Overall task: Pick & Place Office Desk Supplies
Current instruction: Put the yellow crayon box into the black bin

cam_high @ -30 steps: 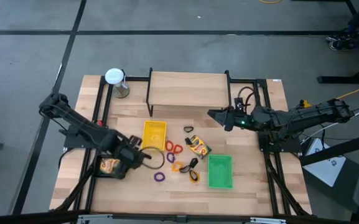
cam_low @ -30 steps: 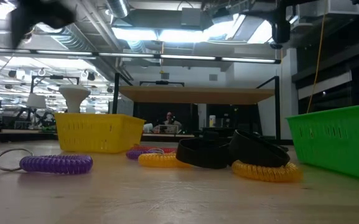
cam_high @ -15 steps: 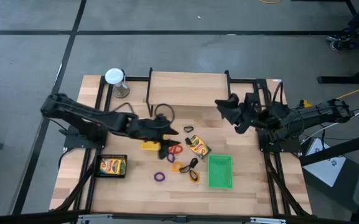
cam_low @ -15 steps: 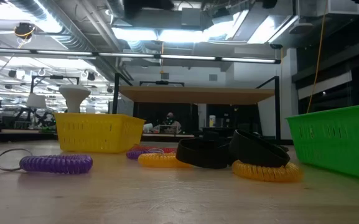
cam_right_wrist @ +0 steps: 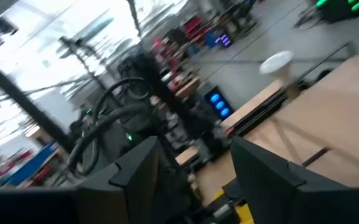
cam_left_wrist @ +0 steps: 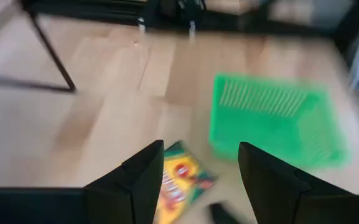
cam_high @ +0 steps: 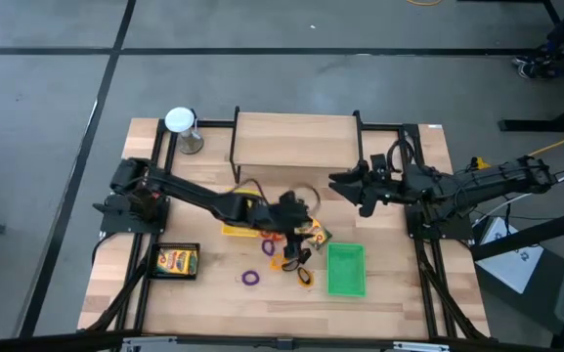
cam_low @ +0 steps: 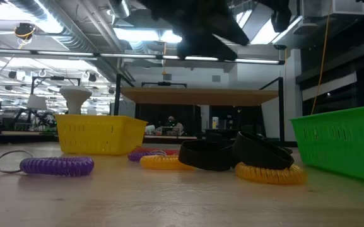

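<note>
Where overhead hides it, left tool [cam_left_wrist: 201, 171] spread, over crayon box [cam_left_wrist: 178, 186]

The left gripper [cam_high: 296, 210] hangs with fingers apart over crowded counter [cam_high: 399, 293]: a crayon box [cam_high: 311, 231] just beneath, rings [cam_high: 274, 235] and clips [cam_high: 302, 259] beside it, the yellow tray [cam_high: 235, 228] behind, the green tray [cam_high: 346, 269] ahead. Open counter lies beyond the green tray and toward the right gripper [cam_high: 345, 186].
</note>
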Motion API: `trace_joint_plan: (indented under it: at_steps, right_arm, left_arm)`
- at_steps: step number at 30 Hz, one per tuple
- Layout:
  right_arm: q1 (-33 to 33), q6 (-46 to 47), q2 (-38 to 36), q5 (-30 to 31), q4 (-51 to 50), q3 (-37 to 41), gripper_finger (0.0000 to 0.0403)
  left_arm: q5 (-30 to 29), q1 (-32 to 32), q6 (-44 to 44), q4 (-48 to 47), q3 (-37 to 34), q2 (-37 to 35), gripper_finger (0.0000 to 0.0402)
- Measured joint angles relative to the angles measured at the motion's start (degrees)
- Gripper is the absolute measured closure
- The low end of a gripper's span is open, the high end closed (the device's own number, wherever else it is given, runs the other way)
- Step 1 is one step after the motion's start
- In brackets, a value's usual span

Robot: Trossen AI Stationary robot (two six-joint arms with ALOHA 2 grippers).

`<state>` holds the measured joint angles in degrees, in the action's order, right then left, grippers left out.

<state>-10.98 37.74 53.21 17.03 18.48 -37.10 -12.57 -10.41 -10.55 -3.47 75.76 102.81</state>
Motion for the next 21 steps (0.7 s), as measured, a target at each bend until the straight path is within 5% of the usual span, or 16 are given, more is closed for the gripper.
trace_joint_plan:
  at_steps: [9, 15, 21]
  right_arm:
    - [0.0, -0.5, -2.1, -4.6, 0.4, 0.0, 0.0197]
    - [0.0, -0.9, -4.3, -4.6, 0.2, 0.0, 0.0197]
    - [0.0, -0.9, -5.1, -4.6, 0.2, 0.0, 0.0197]
  left_arm:
    - [-6.1, -2.7, 26.3, -12.0, 9.7, 8.3, 0.0196]
    - [-10.8, -3.1, 30.1, -10.5, 10.7, 12.3, 0.0196]
    - [-7.2, -3.1, 30.4, -10.7, 10.6, 15.6, 0.0196]
